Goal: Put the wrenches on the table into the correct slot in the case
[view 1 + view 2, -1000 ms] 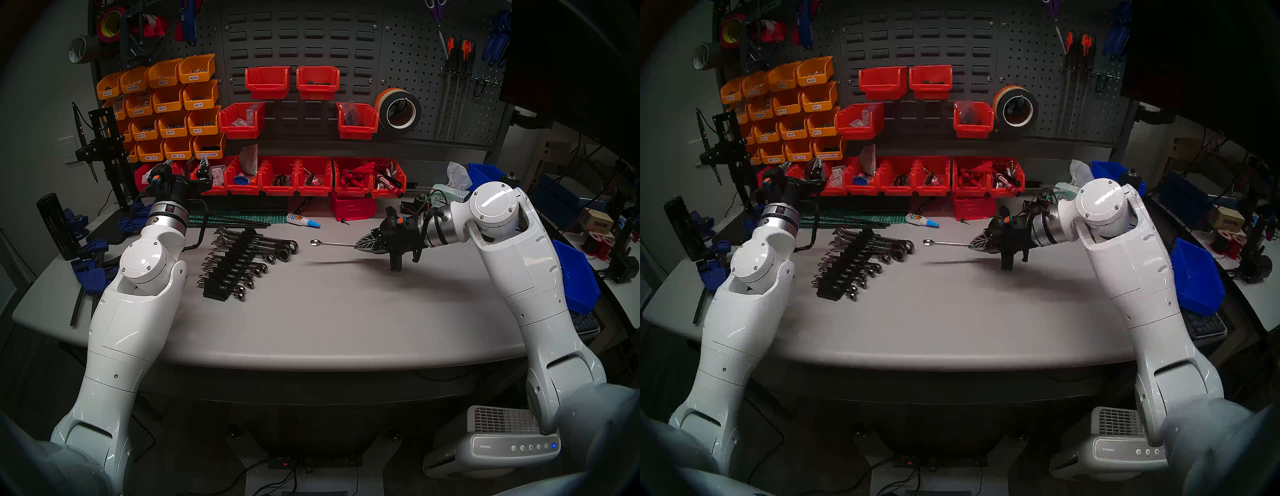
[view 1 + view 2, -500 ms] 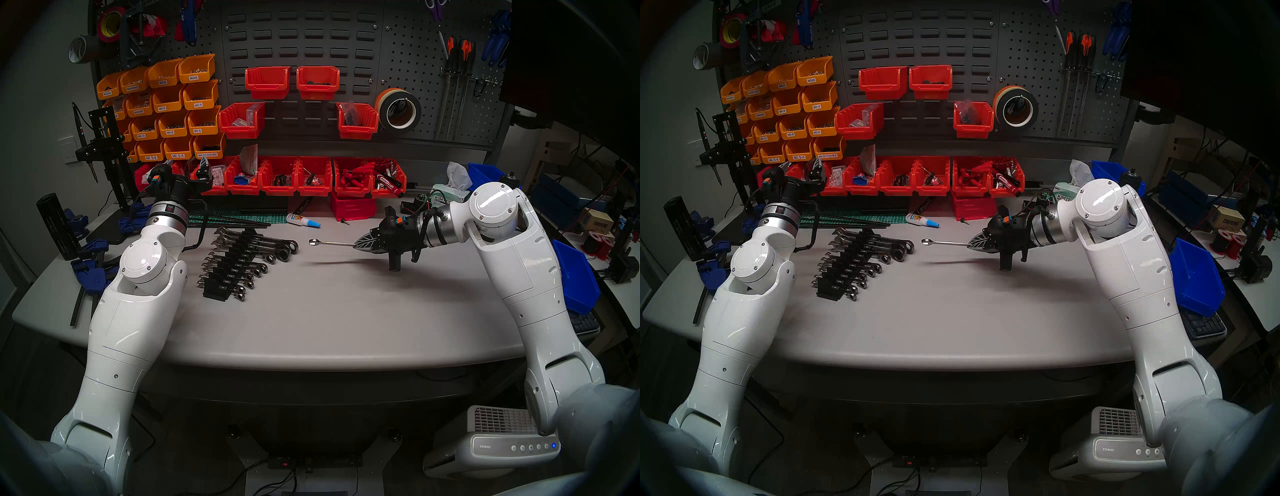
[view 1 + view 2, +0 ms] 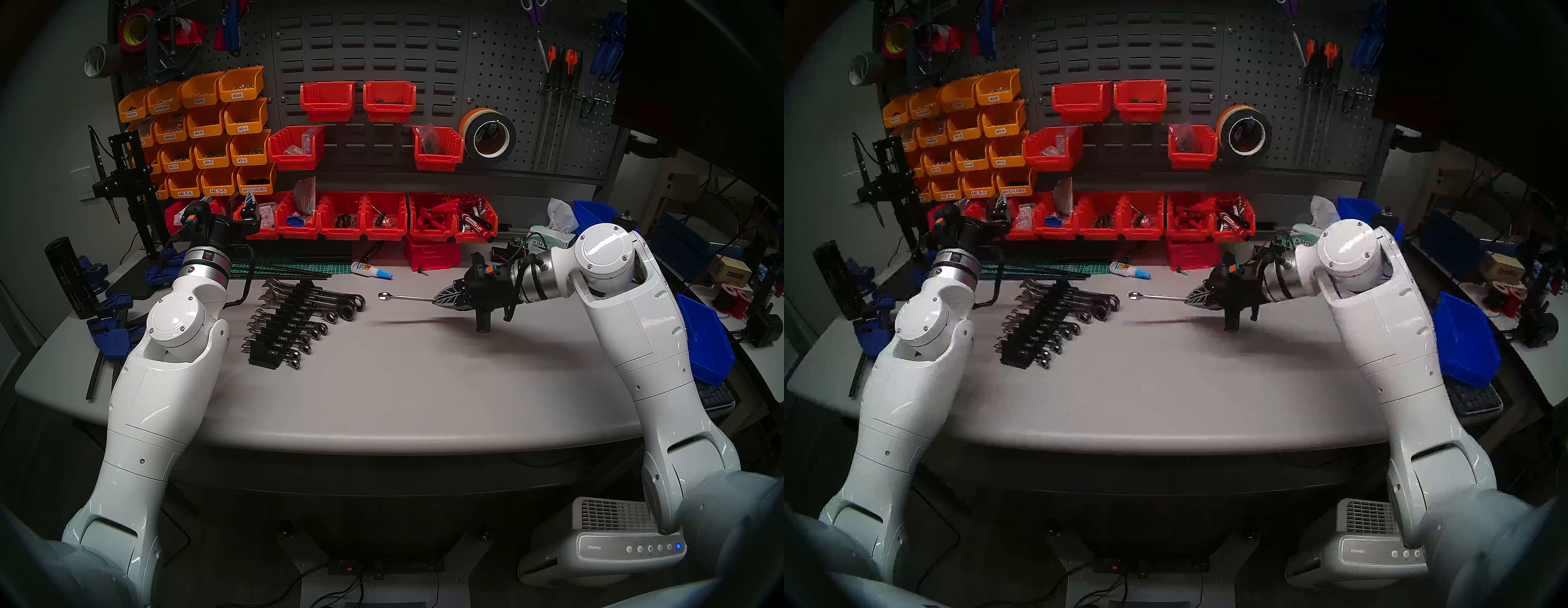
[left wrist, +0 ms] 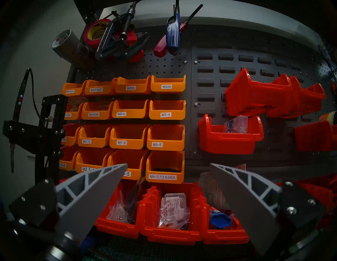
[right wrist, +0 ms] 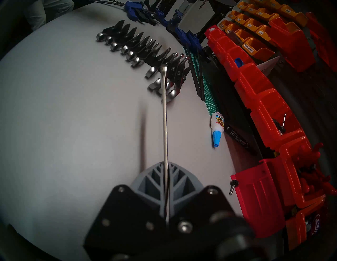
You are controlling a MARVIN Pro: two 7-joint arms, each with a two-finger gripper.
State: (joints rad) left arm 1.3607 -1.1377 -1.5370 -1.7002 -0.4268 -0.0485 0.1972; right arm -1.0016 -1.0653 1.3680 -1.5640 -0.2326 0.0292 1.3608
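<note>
Wrench (image 3: 407,298) is clamped in right fingers (image 3: 446,297), shaft level above table (image 3: 382,403), pointing at rack (image 3: 285,325); left fingers (image 4: 102,191) spread, empty.

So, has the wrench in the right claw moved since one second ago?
No: the wrench has stayed in place, held in the right claw.

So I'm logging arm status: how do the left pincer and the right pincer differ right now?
The left pincer stands open and empty; the right pincer is shut on the wrench. The left pincer sits raised at the back by the red bins, facing the pegboard; the right pincer points toward the black wrench rack, with the wrench held clear above the table. Both have grey ribbed fingers on black mounts.
</note>
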